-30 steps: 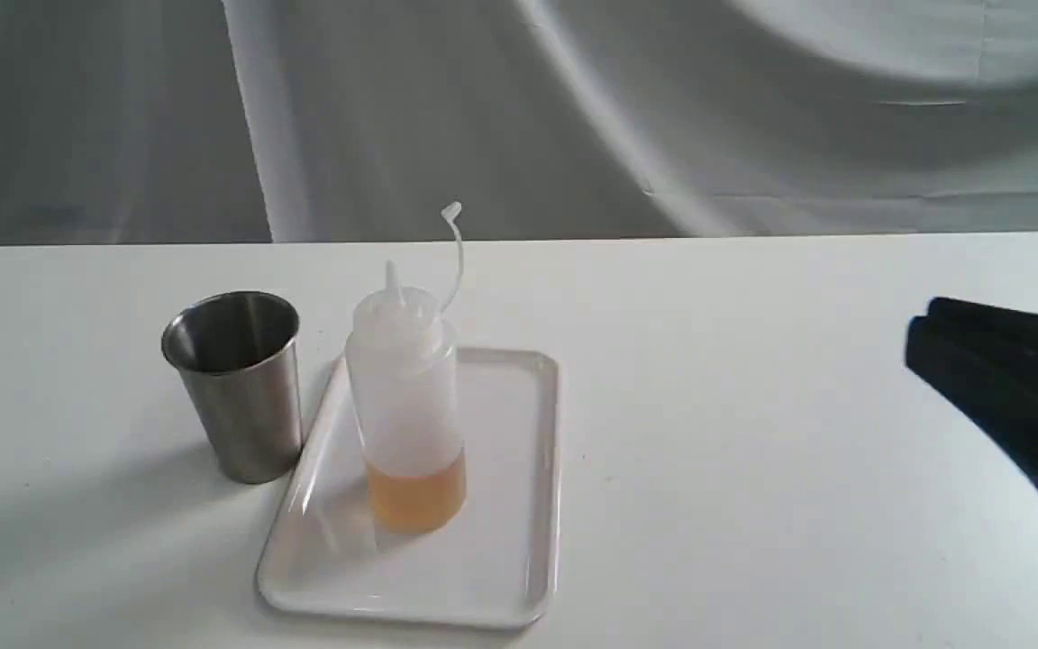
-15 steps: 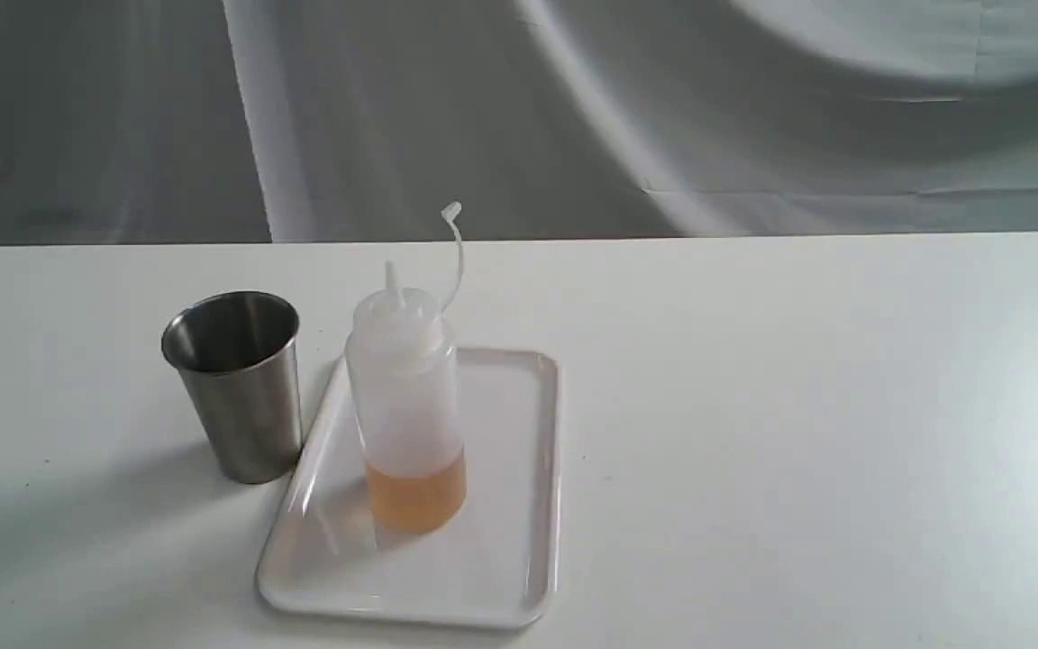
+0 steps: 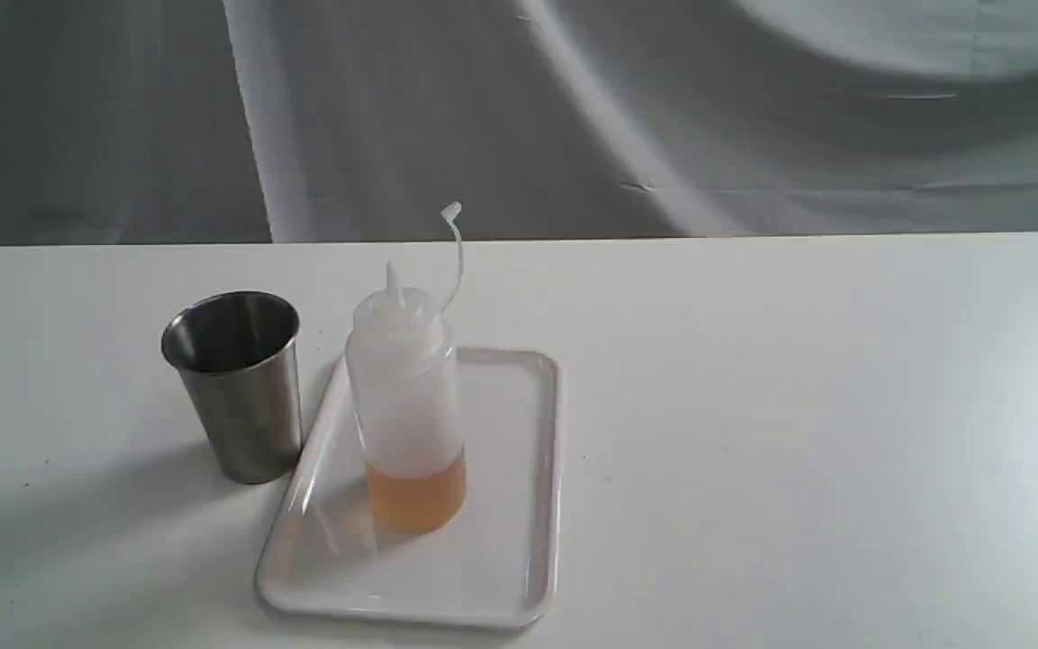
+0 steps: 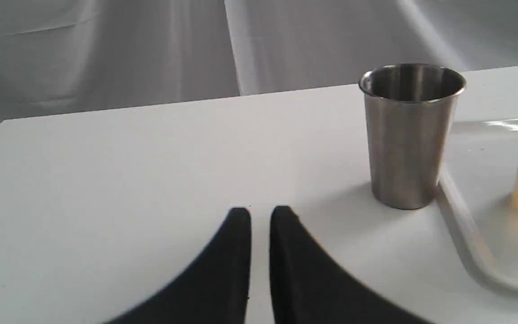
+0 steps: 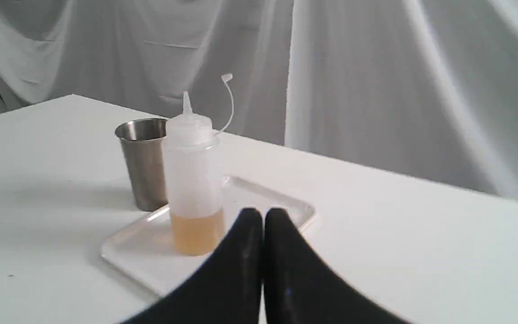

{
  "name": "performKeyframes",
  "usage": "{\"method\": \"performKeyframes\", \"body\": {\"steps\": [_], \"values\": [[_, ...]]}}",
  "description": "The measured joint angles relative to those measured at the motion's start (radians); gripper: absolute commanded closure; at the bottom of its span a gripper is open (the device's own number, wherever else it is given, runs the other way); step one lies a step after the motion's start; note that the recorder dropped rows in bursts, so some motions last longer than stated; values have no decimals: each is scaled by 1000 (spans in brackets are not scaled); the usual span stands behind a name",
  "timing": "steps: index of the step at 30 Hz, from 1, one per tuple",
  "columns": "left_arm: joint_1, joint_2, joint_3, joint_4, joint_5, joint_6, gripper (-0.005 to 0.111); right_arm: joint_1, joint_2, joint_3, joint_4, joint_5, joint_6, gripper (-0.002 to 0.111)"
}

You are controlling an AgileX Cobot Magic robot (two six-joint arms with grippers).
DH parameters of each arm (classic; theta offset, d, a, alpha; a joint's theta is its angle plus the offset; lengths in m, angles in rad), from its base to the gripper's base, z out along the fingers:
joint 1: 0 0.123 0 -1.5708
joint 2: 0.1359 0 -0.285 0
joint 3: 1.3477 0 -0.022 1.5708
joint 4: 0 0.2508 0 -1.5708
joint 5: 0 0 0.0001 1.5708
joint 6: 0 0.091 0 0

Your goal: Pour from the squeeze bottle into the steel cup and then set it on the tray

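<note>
**Bottle stands on the tray, both grippers empty**

The squeeze bottle (image 3: 406, 397) stands upright on the white tray (image 3: 519, 541), nearer to the tray's left side in the exterior view. There is amber liquid only in its lowest part. The cap is off the nozzle and hangs on its thin strap (image 3: 458, 248), which curves up above the bottle.

The steel cup (image 3: 235, 388) stands upright on the white table (image 3: 798, 406), just beside the left rim of the tray. I cannot tell if it touches the rim.

The left gripper (image 4: 260, 213) is over the bare table, apart from the cup. Its black fingers are nearly shut, with only a thin gap, and they grasp nothing. The right gripper (image 5: 262, 215) has its fingers pressed together, also with nothing between them. No gripper shows in the exterior view. A grey cloth (image 3: 573, 117) hangs behind the table.
</note>
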Motion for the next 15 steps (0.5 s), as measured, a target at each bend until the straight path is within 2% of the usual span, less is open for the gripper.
{"method": "performKeyframes", "body": {"steps": [4, 7, 10, 15], "values": [[0, 0, 0, 0, 0, 0, 98, 0, -4, 61, 46, -23, 101, 108], [0, 0, 0, 0, 0, 0, 98, 0, -4, 125, 54, -127, 130, 108], [0, 0, 0, 0, 0, 0, 98, 0, -6, 185, 54, -264, 139, 108], [0, 0, 0, 0, 0, 0, 98, 0, -7, 198, 19, -314, 77, 108]]}}
